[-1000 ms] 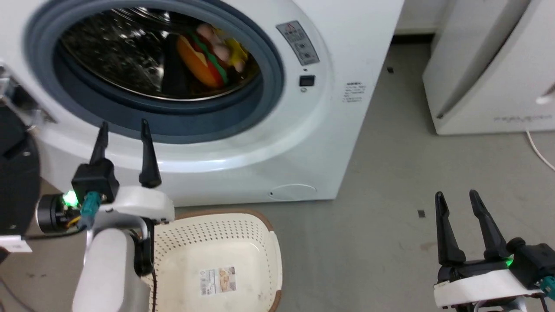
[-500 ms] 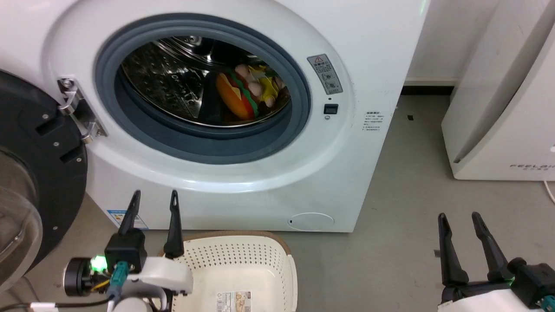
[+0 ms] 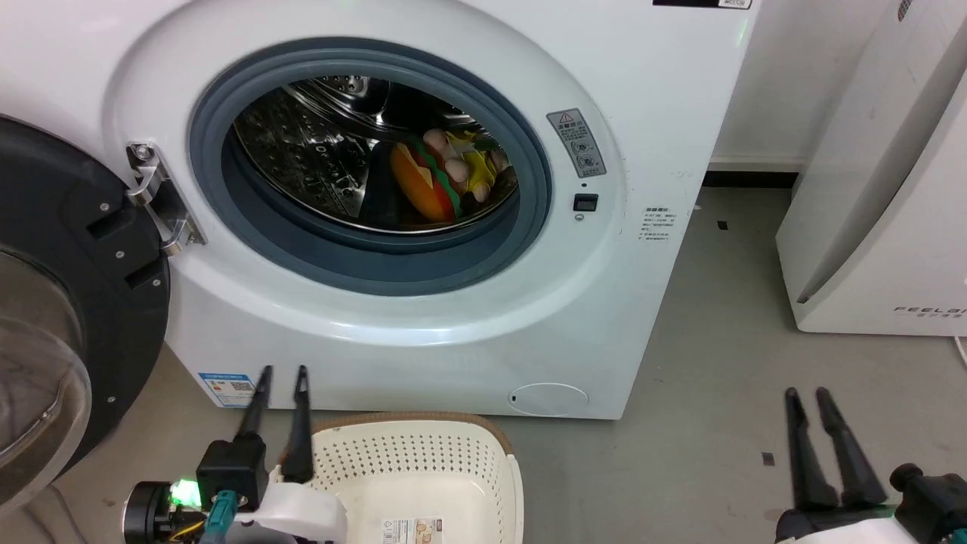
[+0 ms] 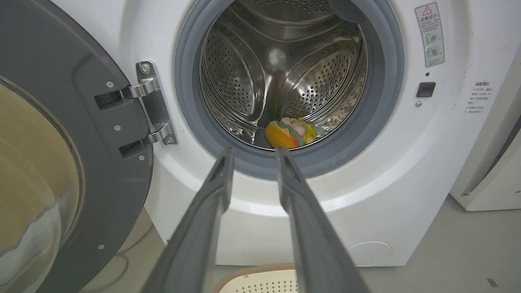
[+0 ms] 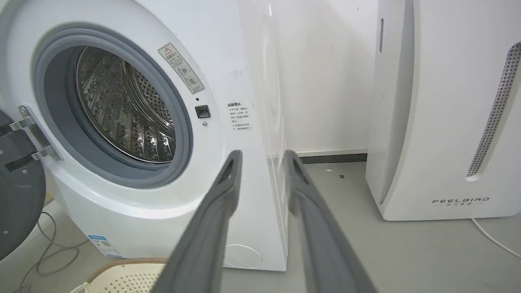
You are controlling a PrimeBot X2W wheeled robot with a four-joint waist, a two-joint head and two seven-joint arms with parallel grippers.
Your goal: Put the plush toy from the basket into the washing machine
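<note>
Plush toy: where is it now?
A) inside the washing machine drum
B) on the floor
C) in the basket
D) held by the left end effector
A: the plush toy lies at the bottom of the drum of the washing machine; the left end effector is empty.

The basket point(image 3: 423, 434) runs off the bottom edge; the door point(image 3: 68, 249) is cut at the left; the gasket point(image 4: 325, 160) lip hides the plush toy's point(image 4: 285, 136) underside; the warning sticker's point(image 3: 578, 143) print is too small to read
</note>
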